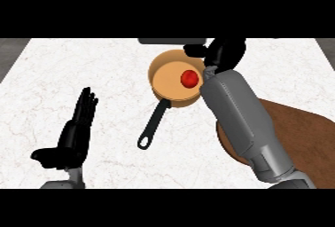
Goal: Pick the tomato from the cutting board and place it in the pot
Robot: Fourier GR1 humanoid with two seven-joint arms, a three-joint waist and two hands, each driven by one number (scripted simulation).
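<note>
The red tomato lies inside the tan pot, right of its middle. The pot's black handle points toward me. My right hand hovers just beyond the pot's far right rim, apart from the tomato, its fingers relaxed and holding nothing. The right forearm crosses the brown cutting board at the right, hiding much of it. My left hand rests open at the lower left, fingers straight and pointing away from me.
The white marble counter spreads under everything. A grey object shows at the counter's far edge behind the pot. Dark floor strips show at the top corners.
</note>
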